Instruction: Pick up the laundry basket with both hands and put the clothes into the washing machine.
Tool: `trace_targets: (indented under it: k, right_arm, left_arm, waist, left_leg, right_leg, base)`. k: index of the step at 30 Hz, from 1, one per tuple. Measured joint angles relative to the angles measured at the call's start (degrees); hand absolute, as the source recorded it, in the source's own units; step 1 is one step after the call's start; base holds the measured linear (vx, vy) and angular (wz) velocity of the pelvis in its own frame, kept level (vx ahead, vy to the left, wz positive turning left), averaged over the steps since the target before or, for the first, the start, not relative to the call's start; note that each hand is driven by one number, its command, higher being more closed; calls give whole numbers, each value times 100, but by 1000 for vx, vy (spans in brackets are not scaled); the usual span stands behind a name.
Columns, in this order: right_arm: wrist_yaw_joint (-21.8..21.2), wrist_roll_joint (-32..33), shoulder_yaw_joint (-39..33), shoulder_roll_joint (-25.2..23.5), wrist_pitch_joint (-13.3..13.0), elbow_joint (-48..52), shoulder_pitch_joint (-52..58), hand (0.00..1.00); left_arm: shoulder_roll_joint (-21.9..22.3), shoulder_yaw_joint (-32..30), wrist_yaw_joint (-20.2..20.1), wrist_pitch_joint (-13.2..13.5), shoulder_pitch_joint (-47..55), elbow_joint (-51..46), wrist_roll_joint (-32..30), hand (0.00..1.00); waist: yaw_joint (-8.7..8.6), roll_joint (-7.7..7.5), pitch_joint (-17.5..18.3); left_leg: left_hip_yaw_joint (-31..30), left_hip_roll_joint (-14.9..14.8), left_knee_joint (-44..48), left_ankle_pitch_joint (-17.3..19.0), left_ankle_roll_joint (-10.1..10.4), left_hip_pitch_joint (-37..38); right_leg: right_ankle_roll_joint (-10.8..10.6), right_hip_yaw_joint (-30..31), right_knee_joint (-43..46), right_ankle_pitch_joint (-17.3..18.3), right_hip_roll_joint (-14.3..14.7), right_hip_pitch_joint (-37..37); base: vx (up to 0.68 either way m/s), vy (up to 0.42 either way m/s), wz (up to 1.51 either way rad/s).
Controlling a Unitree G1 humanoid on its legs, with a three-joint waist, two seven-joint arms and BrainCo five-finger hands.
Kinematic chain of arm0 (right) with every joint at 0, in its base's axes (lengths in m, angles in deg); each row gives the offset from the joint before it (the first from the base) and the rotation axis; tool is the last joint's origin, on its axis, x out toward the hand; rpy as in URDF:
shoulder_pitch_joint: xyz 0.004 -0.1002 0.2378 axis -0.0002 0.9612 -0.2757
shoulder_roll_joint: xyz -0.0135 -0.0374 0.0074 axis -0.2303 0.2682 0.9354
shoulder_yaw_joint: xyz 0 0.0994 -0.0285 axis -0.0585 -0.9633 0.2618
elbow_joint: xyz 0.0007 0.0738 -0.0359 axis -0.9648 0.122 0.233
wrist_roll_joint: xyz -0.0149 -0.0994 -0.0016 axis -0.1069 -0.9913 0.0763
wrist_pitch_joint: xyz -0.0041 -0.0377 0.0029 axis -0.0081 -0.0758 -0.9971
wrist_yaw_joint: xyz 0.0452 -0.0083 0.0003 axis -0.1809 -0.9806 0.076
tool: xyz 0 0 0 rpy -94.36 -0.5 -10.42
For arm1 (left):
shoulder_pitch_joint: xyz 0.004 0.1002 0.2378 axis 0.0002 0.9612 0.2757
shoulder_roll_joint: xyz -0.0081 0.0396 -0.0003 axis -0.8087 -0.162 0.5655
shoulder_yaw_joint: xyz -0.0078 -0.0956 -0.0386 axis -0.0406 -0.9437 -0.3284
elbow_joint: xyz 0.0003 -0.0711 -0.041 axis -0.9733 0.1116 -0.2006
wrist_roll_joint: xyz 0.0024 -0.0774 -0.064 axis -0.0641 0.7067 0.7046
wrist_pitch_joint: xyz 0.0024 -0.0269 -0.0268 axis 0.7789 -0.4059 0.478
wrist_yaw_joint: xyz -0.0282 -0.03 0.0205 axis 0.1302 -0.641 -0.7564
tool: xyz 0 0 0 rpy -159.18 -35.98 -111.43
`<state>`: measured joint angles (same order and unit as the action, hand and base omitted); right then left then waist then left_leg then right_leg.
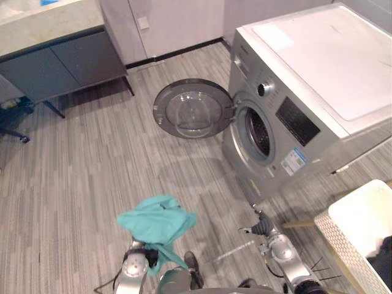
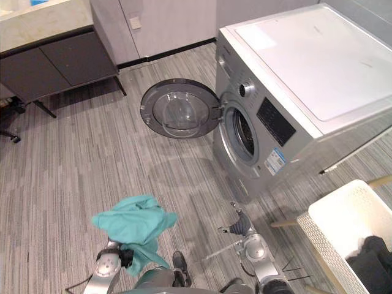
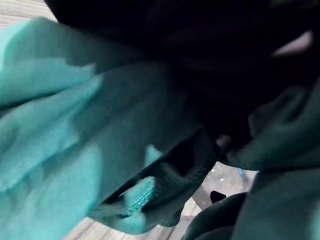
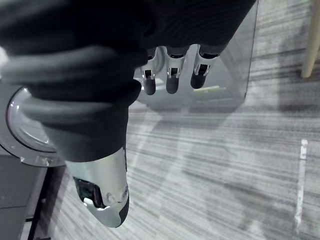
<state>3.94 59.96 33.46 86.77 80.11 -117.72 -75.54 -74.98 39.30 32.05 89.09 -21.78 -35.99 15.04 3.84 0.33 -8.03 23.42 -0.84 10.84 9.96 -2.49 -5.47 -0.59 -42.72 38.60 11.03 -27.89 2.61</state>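
Teal garment [image 1: 158, 222] is draping my left hand [image 1: 149, 253], grip untellable; my right hand [image 4: 172, 75] is hanging relaxed, empty. I am aiming deep into the far-right drum [image 1: 258, 131].

Room stock as I read it from my station:
- Floor [image 1: 92, 184]: grey streaked planks, laid throughout.
- Far wall [image 1: 177, 24]: pale flat panels, with a black skirting [image 1: 174, 52] along the foot and one small white wall plate [image 1: 143, 22].
- Cabinet [image 1: 67, 61], upper left: dark grey doors, thin dark legs [image 1: 130, 84] and a pale stone-look countertop [image 1: 43, 24].
- Chair base [image 1: 13, 131]: black, wheeled, at the left edge beside the cabinet.
- Light: even and diffuse.
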Motion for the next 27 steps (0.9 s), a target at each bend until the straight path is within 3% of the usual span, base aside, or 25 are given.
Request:
trace_targets:
  k: [1,2,4,8,9,11,12,13,14,15,16,18,21,22,23,24,25,26,27]
  right_arm:
    - [61,13,-50,-15,44,-37,126,0]
    - [88,18,-82,-72,71,-35,188,0]
    - [103,32,-93,-145,84,-29,183,0]
    - [141,66,-104,-147,81,-16,129,0]
    - [148,66,-96,-143,81,-15,142,0]
    - [136,66,-62,-160,83,-8,170,0]
    - [124,66,-84,-79,80,-2,124,0]
    - [119,68,-78,-30,60,137,71,0]
    - [118,72,-74,-5,43,218,58,0]
    - [126,89,-74,29,6,275,21,0]
    - [140,149,-85,50,-17,254,-20,0]
    - [201,201,-100,62,-18,202,-32,0]
    - [232,204,-111,119,-14,147,-67,0]
    - [256,203,-133,107,-13,57,-147,0]
    - [279,203,-144,78,-14,-59,-196,0]
    - [332,189,-146,109,-12,-86,-215,0]
    - [363,135,-164,173,-12,-57,-188,0]
    - [356,135,-242,-21,-11,-77,-197,0]
    - [339,126,-236,-65,-13,-77,-190,0]
  left_arm:
    - [-58,-1,4,-41,35,0,-14,100]
    - [-173,0,9,-48,36,-1,-34,100]
    - [-279,-1,12,-54,54,3,-46,100]
    - [-429,138,3,-50,-68,138,-79,100]
    - [-430,222,3,-38,-166,226,-107,100]
    - [-439,332,-2,-27,-189,260,-112,100]
    - [-356,371,-11,-49,-382,401,-127,100]
    - [-301,426,-56,-32,-426,384,-131,100]
    - [-274,437,-111,-32,-420,383,-128,100]
    - [-236,482,-139,-35,-418,392,-126,100]
    - [-224,554,-161,-33,-475,394,-127,100]
    - [-225,681,-243,-22,-627,395,-128,100]
    - [-234,769,-242,25,-809,390,-130,100]
    - [-238,783,-243,35,-860,396,-129,100]
    - [-235,781,-241,42,-867,400,-128,100]
    - [-220,800,-242,48,-841,399,-130,100]
    - [-173,884,-239,53,-752,426,-131,100]
    - [-254,900,-239,36,-984,653,-129,100]
    - [-279,880,-230,32,-1027,678,-127,100]
  waist:
    - [-27,4,-31]
    - [-87,3,-110]
    - [-229,-26,-174]
    - [-310,-76,-214]
    - [-341,-92,-202]
    - [-450,-214,-133]
    - [-458,-103,-200]
    - [-438,67,-271]
    - [-418,143,-308]
    - [-298,194,-358]
    - [-209,148,-395]
    - [-179,13,-489]
    - [-173,-60,-555]
    - [-153,-91,-624]
    - [-142,-98,-661]
    - [-129,21,-650]
    - [-145,290,-679]
    - [-177,25,-747]
    - [-172,-34,-730]
  left_leg:
    - [-205,18,65,130,-9,118]
    - [-408,-17,61,189,-17,254]
    - [-579,4,-99,205,-13,477]
    - [-647,27,-329,313,224,950]
    - [-647,44,-386,408,365,1074]
    - [-707,78,-202,580,647,1247]
    - [-600,-274,850,697,802,854]
    - [-465,-738,2339,534,875,270]
    - [-415,-986,3077,260,800,42]
    - [-403,-1353,4168,241,678,-327]
    - [-456,-1487,4701,350,510,-557]
    - [-524,-1445,4706,403,431,-851]
    - [-1037,-1172,3709,411,425,-1246]
    - [-1617,-795,2869,396,451,-1353]
    - [-2101,-537,2007,295,603,-1344]
    - [-2589,-444,973,-240,804,-1183]
    - [-2843,-593,678,-987,699,-1140]
    - [-2558,-431,901,-904,636,-1185]
    - [-2417,-406,865,-875,605,-1182]
  right_leg:
    - [160,960,777,-33,-14,474]
    - [-63,1615,1118,211,305,814]
    - [-94,1835,1051,368,574,1241]
    - [-93,1464,44,334,1046,1867]
    - [243,1186,-221,180,1128,1943]
    - [468,795,-743,-90,1346,1767]
    - [767,678,-1058,-53,1611,1510]
    - [769,679,-1574,-87,1959,1185]
    - [768,743,-1764,-87,2140,1013]
    - [779,1044,-2010,-70,2410,712]
    - [784,1336,-2170,-67,2507,460]
    - [765,1704,-2391,-79,2490,90]
    - [759,2260,-2587,-83,2472,-303]
    - [732,2584,-2554,-80,2400,-371]
    - [594,2783,-2469,-89,2352,-361]
    - [271,3004,-2360,-25,2411,-344]
    - [-134,3288,-2228,235,2597,-373]
    - [-283,3565,-2164,336,2314,-292]
    - [-321,3673,-2164,292,2234,-199]
  base:
    - [214,168,86]
    - [224,140,83]
    - [223,67,62]
    - [360,12,25]
    - [425,-57,40]
    - [519,-105,43]
    - [573,-124,3]
    - [557,-128,-26]
    - [520,-118,-87]
    - [498,-104,-132]
    - [492,-69,-136]
    - [459,-5,-101]
    - [432,120,-104]
    - [340,261,-132]
    - [327,294,-151]
    - [394,436,-163]
    - [347,418,-149]
    - [284,347,-119]
    - [169,250,-103]
